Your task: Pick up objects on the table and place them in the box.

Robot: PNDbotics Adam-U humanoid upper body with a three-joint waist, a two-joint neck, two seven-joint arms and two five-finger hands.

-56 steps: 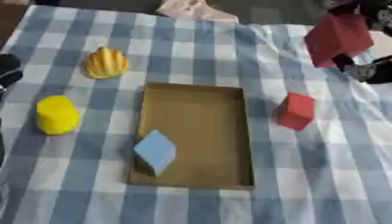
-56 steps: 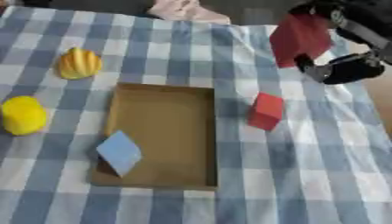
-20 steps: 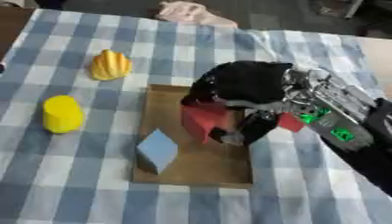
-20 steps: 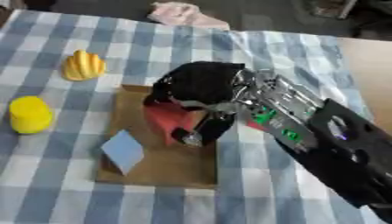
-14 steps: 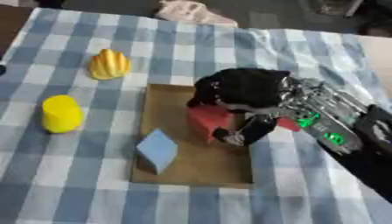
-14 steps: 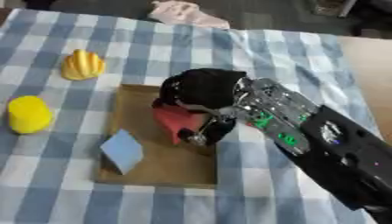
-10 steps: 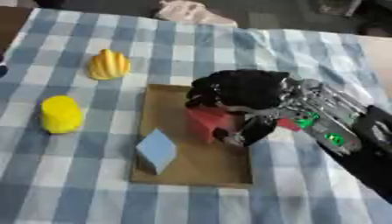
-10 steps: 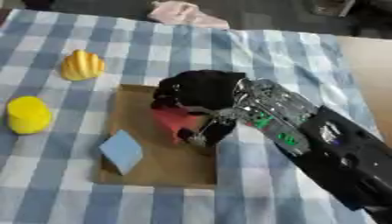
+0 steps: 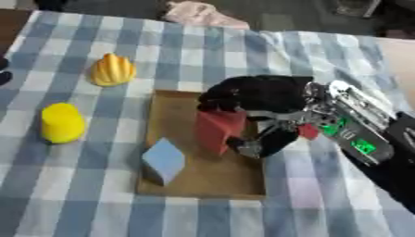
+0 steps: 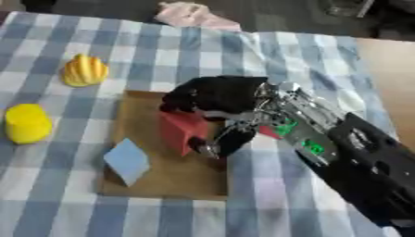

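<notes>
My right hand (image 9: 259, 92) reaches in from the right over the flat brown cardboard box (image 9: 174, 181). Its fingers curl over the top of a dark red block (image 9: 217, 130), with the thumb against the block's lower right side. The block stands inside the box, near its right wall. A light blue block (image 9: 165, 159) lies tilted in the box's front left part. On the checked cloth to the left sit a yellow cylinder (image 9: 61, 122) and an orange-yellow ridged shape (image 9: 112, 70). A small red cube (image 9: 309, 132) peeks out behind my right wrist. A dark bit of my left hand (image 9: 3, 77) shows at the left edge.
A pink crumpled cloth (image 9: 198, 13) lies at the table's far edge. The blue-and-white checked tablecloth (image 9: 97, 203) ends at the right, where bare wood (image 9: 397, 55) shows. My right forearm (image 9: 365, 148) crosses the cloth to the right of the box.
My right hand carried the dark red block from the upper right down into the box. Over the last second it has only settled slightly lower.
</notes>
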